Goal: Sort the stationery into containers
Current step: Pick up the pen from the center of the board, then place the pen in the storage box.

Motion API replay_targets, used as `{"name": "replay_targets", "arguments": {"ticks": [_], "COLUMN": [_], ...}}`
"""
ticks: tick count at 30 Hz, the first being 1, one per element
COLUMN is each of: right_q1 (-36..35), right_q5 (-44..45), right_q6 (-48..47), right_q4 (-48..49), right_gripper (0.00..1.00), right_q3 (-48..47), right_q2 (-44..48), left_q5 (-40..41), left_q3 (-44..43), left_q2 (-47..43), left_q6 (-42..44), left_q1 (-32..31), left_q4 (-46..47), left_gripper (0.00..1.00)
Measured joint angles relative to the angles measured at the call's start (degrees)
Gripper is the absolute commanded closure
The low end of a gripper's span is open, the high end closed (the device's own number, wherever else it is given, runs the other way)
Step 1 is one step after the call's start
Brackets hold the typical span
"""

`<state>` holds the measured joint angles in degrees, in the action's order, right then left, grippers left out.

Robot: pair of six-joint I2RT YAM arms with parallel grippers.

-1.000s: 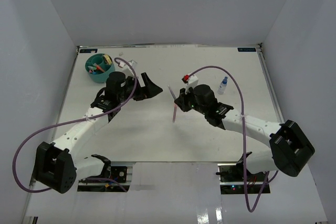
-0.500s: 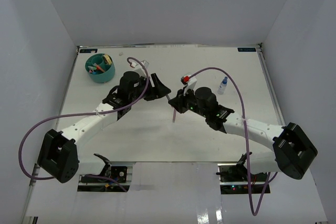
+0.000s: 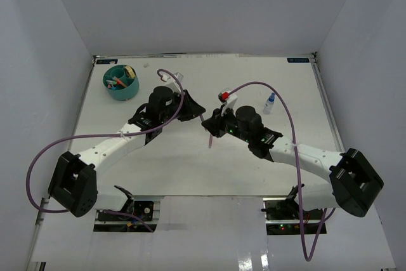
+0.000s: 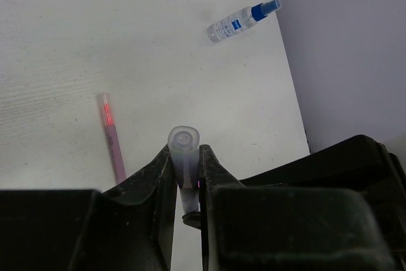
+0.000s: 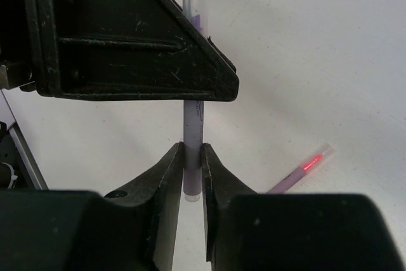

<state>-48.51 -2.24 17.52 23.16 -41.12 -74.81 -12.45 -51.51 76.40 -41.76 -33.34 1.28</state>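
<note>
A pale lilac marker (image 5: 193, 128) is held in the air between both grippers over the middle of the table. My left gripper (image 4: 184, 157) is shut on its clear-capped end (image 4: 183, 141). My right gripper (image 5: 192, 163) has its jaws pressed on the other end. In the top view the left gripper (image 3: 200, 115) and right gripper (image 3: 209, 125) meet tip to tip. A second pink marker (image 4: 111, 136) with a red tip lies on the table below them (image 5: 298, 172). The teal organizer (image 3: 119, 96) stands at the far left with several items in it.
A small blue-capped bottle (image 3: 269, 103) lies at the right (image 4: 241, 22). A white piece with a red end (image 3: 227, 96) is part of the right gripper. White walls close in the table on three sides.
My left gripper swung right to the marker held by the right gripper and closed on its capped end. The right gripper shifted slightly left, still holding the marker.
</note>
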Motion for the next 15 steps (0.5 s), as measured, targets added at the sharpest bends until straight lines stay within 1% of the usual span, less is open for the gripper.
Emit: {"name": "replay_targets", "arguments": {"ticks": [1,2,4,5,7,8,10,11,13,15], "right_q1": [0.0,0.0,0.0,0.0,0.0,0.0,0.0,0.0,0.0,0.0], "right_q5": [0.0,0.0,0.0,0.0,0.2,0.3,0.6,1.0,2.3,4.0], "right_q6": [0.1,0.1,0.3,0.3,0.2,0.1,-0.1,-0.3,-0.8,-1.5], "right_q4": [0.2,0.2,0.2,0.2,0.1,0.1,-0.1,-0.5,-1.4,-2.8], "right_gripper": [0.71,0.62,0.52,0.42,0.37,0.30,0.25,0.20,0.13,0.10], "right_q3": [0.1,0.1,0.2,0.2,0.2,0.2,0.4,0.4,0.5,0.5], "right_q2": [0.0,0.0,0.0,0.0,0.0,0.1,0.3,0.4,0.9,1.8], "left_q5": [0.1,0.1,0.4,0.7,1.5,2.0,3.4,4.6,7.4,12.2], "left_q3": [0.0,0.0,0.0,0.0,0.0,0.0,-0.2,-0.5,-1.6,-3.3], "left_q2": [0.0,0.0,0.0,0.0,0.0,0.0,0.0,0.0,0.0,0.0], "left_q6": [0.0,0.2,0.5,0.8,1.3,1.7,2.8,3.5,5.6,8.8], "left_q1": [-0.1,-0.1,-0.2,-0.2,-0.2,-0.2,-0.2,-0.2,-0.2,-0.2], "left_q4": [0.0,0.0,0.0,0.0,-0.1,-0.2,-1.3,-1.9,-3.9,-5.9], "left_gripper": [0.83,0.86,0.89,0.90,0.91,0.91,0.92,0.92,0.92,0.93]}}
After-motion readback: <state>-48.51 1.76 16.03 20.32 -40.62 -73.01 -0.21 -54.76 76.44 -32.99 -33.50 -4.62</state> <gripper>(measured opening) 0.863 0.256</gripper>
